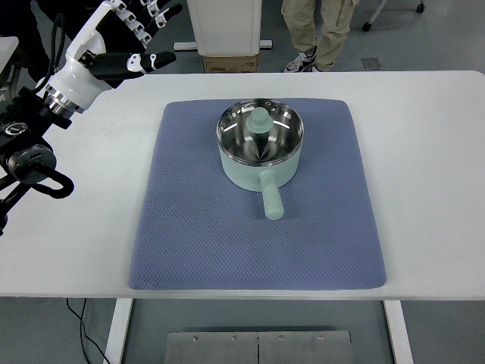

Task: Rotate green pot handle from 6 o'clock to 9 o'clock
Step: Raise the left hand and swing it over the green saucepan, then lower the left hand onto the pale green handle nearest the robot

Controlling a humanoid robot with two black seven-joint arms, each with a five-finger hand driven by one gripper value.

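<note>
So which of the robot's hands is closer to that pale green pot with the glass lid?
Left. The left hand hovers open beyond the table's far left corner, well clear of the pale green pot on the blue mat. The right hand is out of view.

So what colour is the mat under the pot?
Blue-purple with a fine dotted weave, seen in the top view: mat beneath the pale green pot.

I see the pale green pot [260,155] standing upright on the blue mat's upper middle, its glass lid on with a green knob [260,118], and its stubby handle [270,199] pointing toward me, roughly six o'clock.
</note>
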